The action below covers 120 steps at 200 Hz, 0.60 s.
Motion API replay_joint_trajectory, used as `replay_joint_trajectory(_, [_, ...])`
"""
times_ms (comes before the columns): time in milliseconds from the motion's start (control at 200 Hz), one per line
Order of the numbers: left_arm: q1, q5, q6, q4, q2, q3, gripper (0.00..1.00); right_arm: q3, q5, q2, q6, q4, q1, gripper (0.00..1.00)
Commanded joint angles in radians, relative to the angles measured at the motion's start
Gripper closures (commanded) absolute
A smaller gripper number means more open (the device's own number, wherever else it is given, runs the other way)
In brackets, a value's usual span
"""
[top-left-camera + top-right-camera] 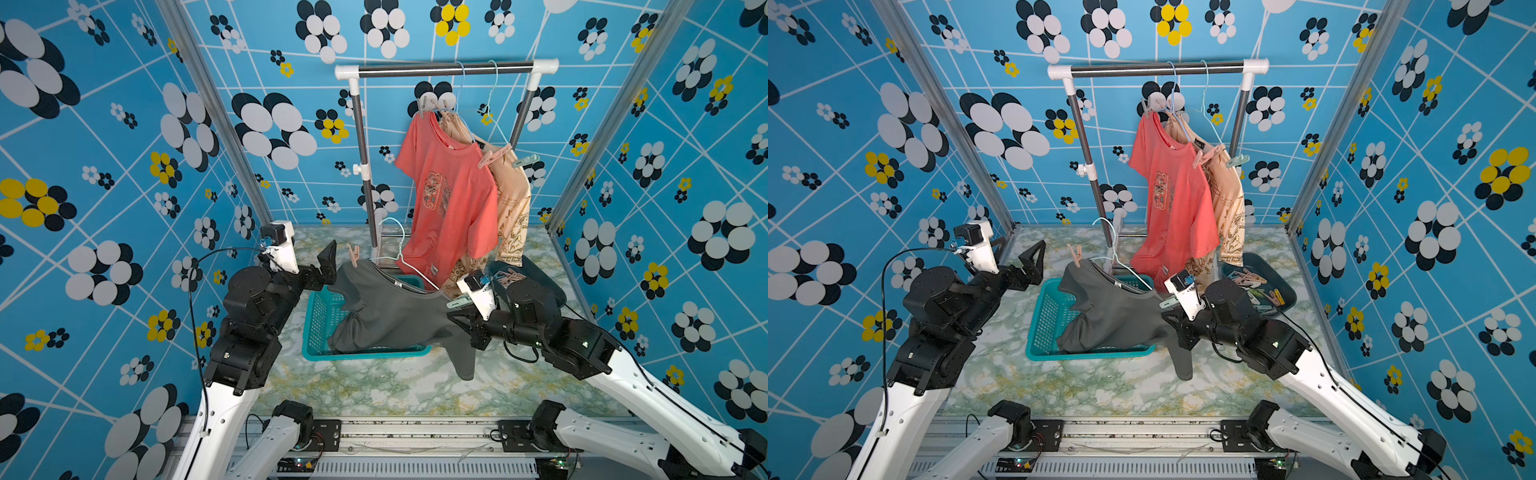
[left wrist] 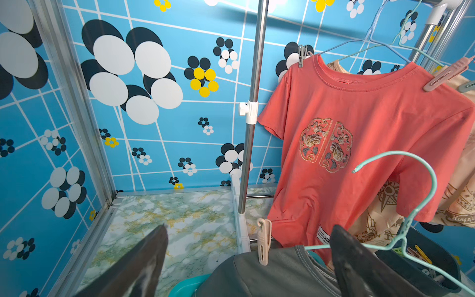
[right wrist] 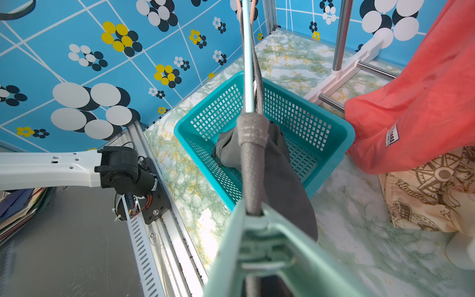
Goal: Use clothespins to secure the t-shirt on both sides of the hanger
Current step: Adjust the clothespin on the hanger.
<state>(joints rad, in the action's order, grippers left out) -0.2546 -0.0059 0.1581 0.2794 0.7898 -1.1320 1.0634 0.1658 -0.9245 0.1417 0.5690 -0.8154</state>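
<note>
Now our right claw (image 1: 459,318) pinches the mint clothespin (image 3: 267,246) onto the grey t-shirt (image 1: 386,311) and hanger (image 2: 434,182), while our left claw (image 1: 328,266) gapes wide beside the beige clothespin (image 1: 353,254).

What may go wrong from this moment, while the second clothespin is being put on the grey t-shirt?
1. The left hand is open and grips nothing, so only the right hand, shut on the mint clothespin, steadies the hanger with the grey t-shirt; it may tip.
2. The mint clothespin bites near the hanger's end and might slip off.
</note>
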Motion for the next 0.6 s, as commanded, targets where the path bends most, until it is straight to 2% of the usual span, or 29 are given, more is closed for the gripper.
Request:
replay_joint_trajectory(0, [0.009,0.055,0.061,-0.017,0.026,0.024,0.01,0.053,0.007,0.018,-0.026,-0.007,0.006,1.00])
replay_joint_trajectory(180, [0.015,0.139,0.178,-0.077,0.114,0.042,0.00,0.062,0.020,0.021,-0.029,-0.006,0.006,1.00])
replay_joint_trajectory(410, [0.030,0.241,0.331,-0.177,0.212,0.060,0.18,0.053,0.023,0.030,-0.028,-0.006,0.006,1.00])
replay_joint_trajectory(595, [0.035,0.209,0.369,-0.202,0.250,0.076,0.26,0.050,0.032,0.036,-0.028,-0.014,0.007,1.00])
